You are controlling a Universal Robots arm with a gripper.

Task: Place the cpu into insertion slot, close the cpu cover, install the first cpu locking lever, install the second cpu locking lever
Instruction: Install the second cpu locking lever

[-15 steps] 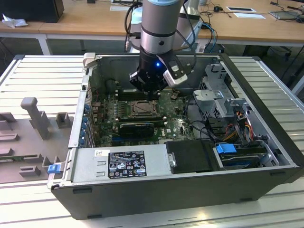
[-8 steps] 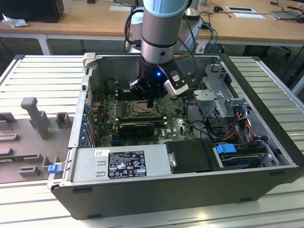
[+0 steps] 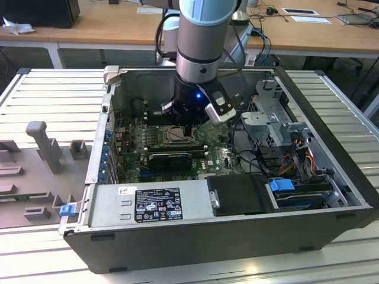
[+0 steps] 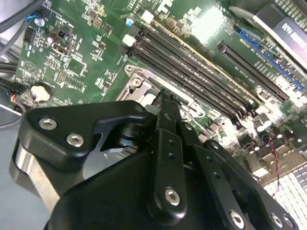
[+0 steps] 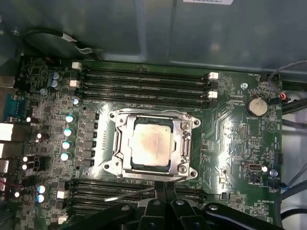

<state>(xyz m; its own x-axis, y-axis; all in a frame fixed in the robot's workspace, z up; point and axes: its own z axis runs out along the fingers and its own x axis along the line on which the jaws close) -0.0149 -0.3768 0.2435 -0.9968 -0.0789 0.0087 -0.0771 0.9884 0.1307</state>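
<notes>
With the cpu (image 5: 151, 144) seated in the insertion slot (image 5: 125, 165) under the cpu cover (image 5: 182, 139), the pincer (image 5: 160, 188), fingers together, is held at the socket edge; a slip could scrape the motherboard (image 5: 230, 124).

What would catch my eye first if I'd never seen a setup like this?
Probably the big grey arm reaching down into the open computer case, its black hand hanging just over the green board. Next, in the first wrist view, the cpu: a pale square chip seated in the middle of the board, framed by the metal cover, with long black memory slots on two sides.
</notes>
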